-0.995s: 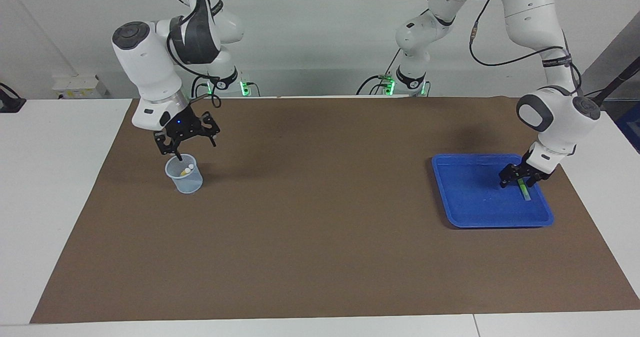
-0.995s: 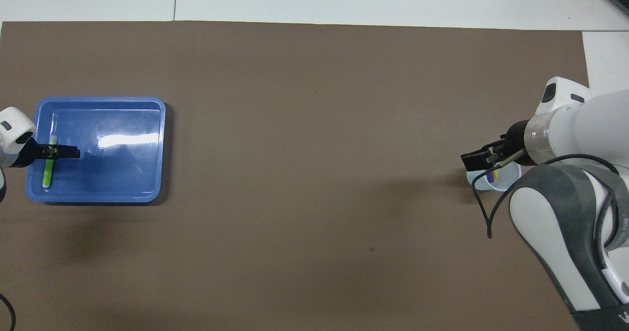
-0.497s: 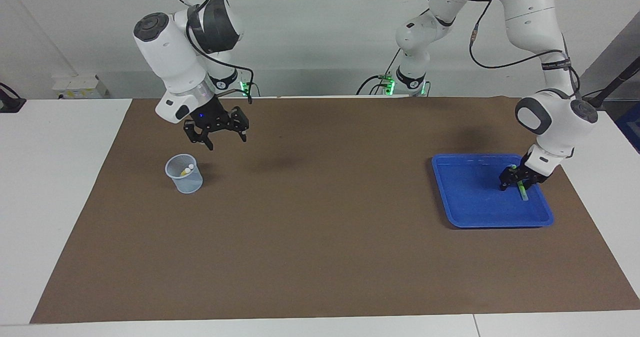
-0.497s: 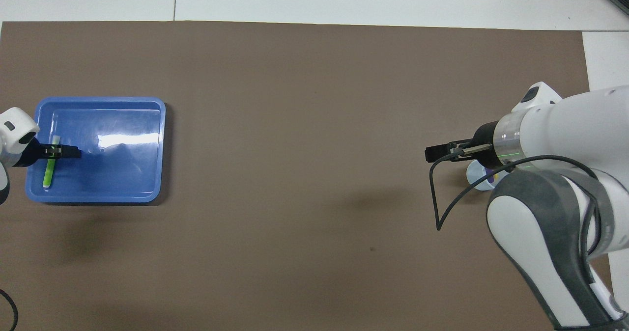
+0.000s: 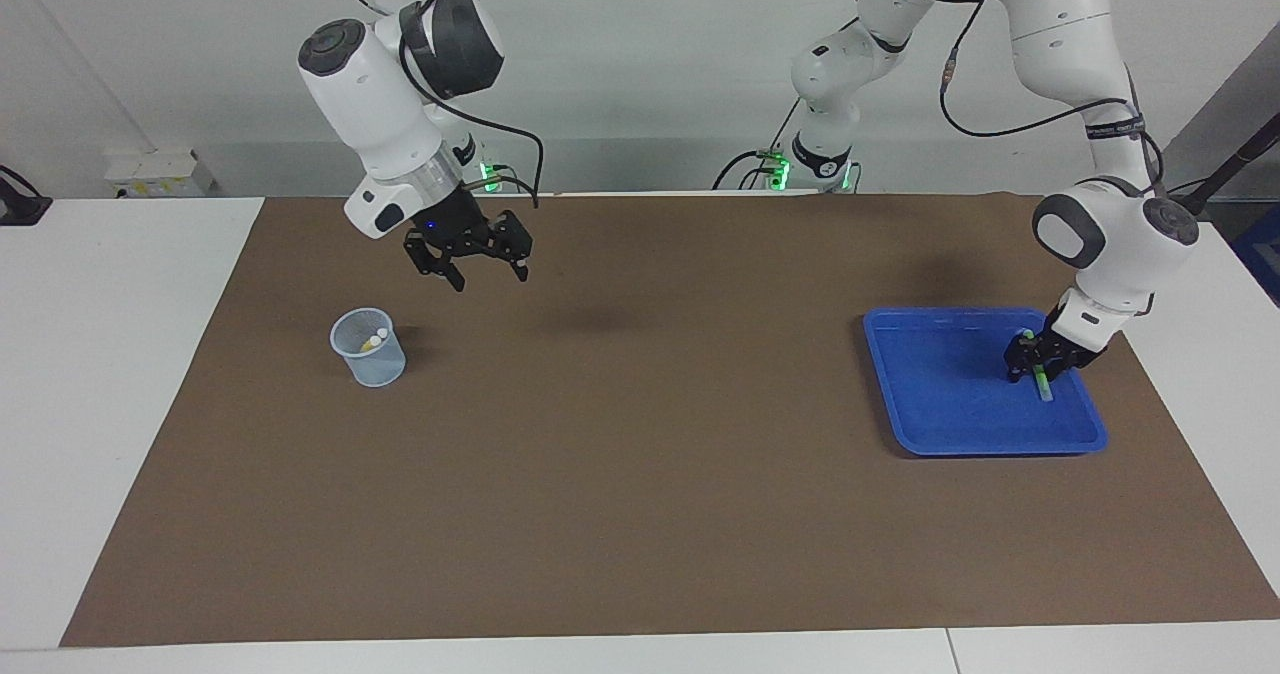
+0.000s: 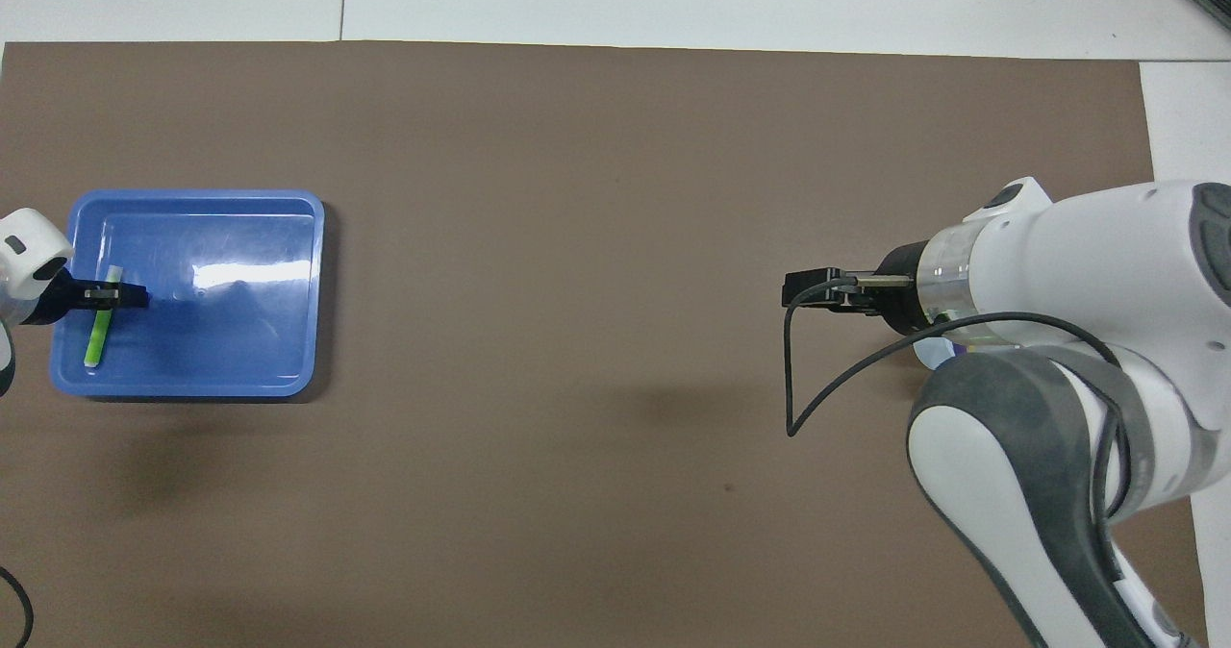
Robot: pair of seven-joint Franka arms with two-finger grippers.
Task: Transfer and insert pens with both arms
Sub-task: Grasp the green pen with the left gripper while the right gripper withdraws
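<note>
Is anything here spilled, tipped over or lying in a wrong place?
Nothing stands out. The cup stands upright with pens inside. The green pen lies flat in the blue tray under the left gripper. The right gripper hangs above the mat.

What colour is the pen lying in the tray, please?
Green pen, seen best in the overhead view.

We are in a robot lab: two white arms point(image 5: 390, 124) stand at a white surface point(image 5: 120, 354) by a bare wall, a brown mat point(image 5: 640, 474) on it.
</note>
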